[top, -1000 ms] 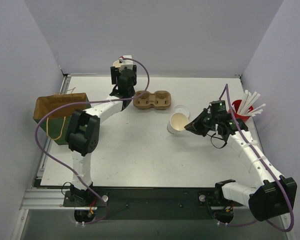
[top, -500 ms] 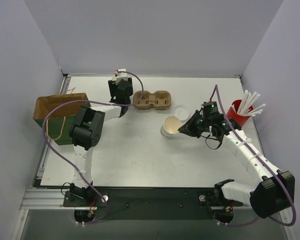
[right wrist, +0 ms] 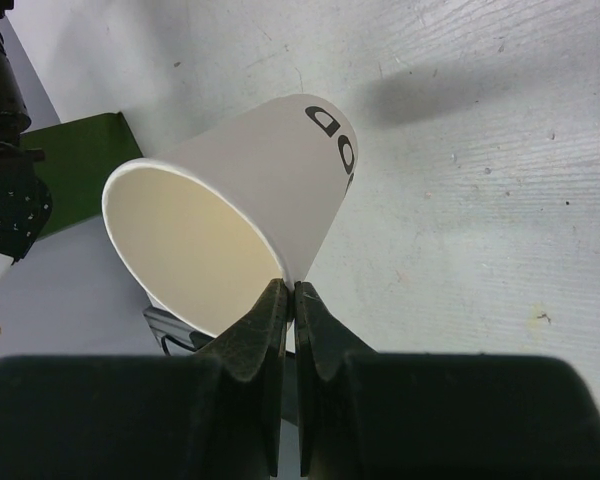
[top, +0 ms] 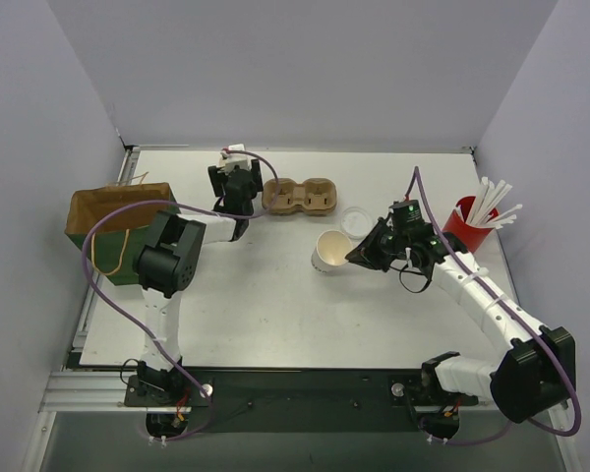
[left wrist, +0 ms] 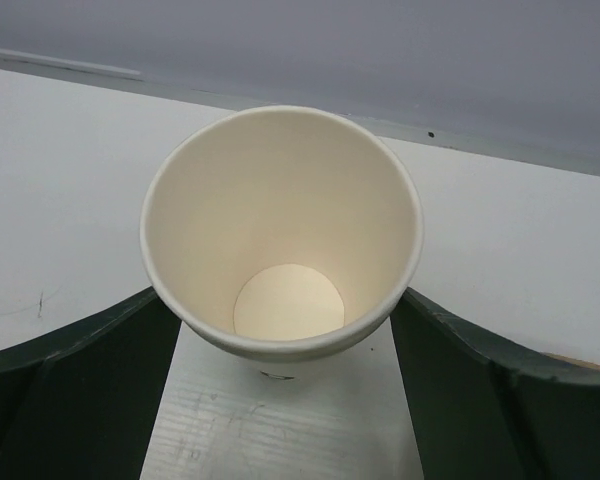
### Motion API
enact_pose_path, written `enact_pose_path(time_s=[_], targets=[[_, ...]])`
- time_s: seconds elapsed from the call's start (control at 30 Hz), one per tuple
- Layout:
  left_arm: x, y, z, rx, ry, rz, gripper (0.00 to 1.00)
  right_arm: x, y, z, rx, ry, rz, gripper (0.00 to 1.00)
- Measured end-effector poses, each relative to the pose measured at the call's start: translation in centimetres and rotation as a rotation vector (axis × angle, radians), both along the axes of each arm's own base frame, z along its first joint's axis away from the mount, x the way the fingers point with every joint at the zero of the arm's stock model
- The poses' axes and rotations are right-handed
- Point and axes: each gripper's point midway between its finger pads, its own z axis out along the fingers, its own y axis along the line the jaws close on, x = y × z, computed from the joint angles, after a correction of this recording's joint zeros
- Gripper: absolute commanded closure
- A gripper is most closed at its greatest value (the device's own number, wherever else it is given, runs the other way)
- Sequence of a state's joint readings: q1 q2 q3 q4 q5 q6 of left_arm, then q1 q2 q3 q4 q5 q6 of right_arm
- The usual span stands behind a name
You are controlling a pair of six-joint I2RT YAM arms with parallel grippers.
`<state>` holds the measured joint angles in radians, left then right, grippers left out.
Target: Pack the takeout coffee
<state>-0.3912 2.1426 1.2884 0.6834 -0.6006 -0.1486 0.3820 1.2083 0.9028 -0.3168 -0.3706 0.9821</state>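
Two white paper cups, tan inside, both without lids. One cup stands upright between the fingers of my left gripper, which touch it on both sides. That gripper is at the back of the table, left of the brown cup carrier, and hides its cup in the top view. My right gripper pinches the rim of the other cup and holds it tilted on its side above the table's middle. A whitish lid lies flat behind it.
A green paper bag stands at the left edge. A red cup of white straws stands at the right edge, close behind my right arm. Grey walls close in the back and both sides.
My right gripper has carried its tilted cup leftward, away from the lid. My left gripper has come down and slightly left with its cup, beside the carrier.
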Motion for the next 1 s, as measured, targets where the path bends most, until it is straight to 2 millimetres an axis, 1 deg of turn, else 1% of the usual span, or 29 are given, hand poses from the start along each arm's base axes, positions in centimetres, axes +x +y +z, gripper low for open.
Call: enact_pose_path(time_s=[0.17, 0.43, 0.57, 0.73, 0.8, 0.93, 1.0], targets=[[-0.7, 0.1, 0.2, 0.004, 0.011, -0.016, 0.04, 0.0, 0.1, -0.3, -0.008, 0.006, 0.005, 1.00], [-1.2, -0.2, 1.8, -0.006, -0.004, -0.043, 0.03, 0.1, 0.0, -0.7, -0.024, 0.007, 0.008, 1.00], [-1.6, 0.1, 3.3, -0.004, -0.011, -0.035, 0.03, 0.1, -0.1, -1.0, -0.034, 0.014, 0.013, 1.00], [-2.1, 0.9, 5.3, 0.015, -0.009, -0.004, 0.03, 0.3, -0.2, -2.3, -0.071, 0.045, 0.025, 1.00], [-2.3, 1.2, 6.3, 0.020, -0.013, 0.008, 0.03, 0.7, -0.2, -2.7, -0.090, 0.056, 0.033, 1.00], [-2.9, 1.6, 8.4, 0.037, -0.009, 0.024, 0.03, 1.5, 0.5, -2.8, -0.125, 0.060, 0.059, 1.00], [-3.1, 1.5, 9.8, 0.048, -0.010, 0.026, 0.03, 1.8, 1.0, -2.8, -0.137, 0.061, 0.075, 1.00]])
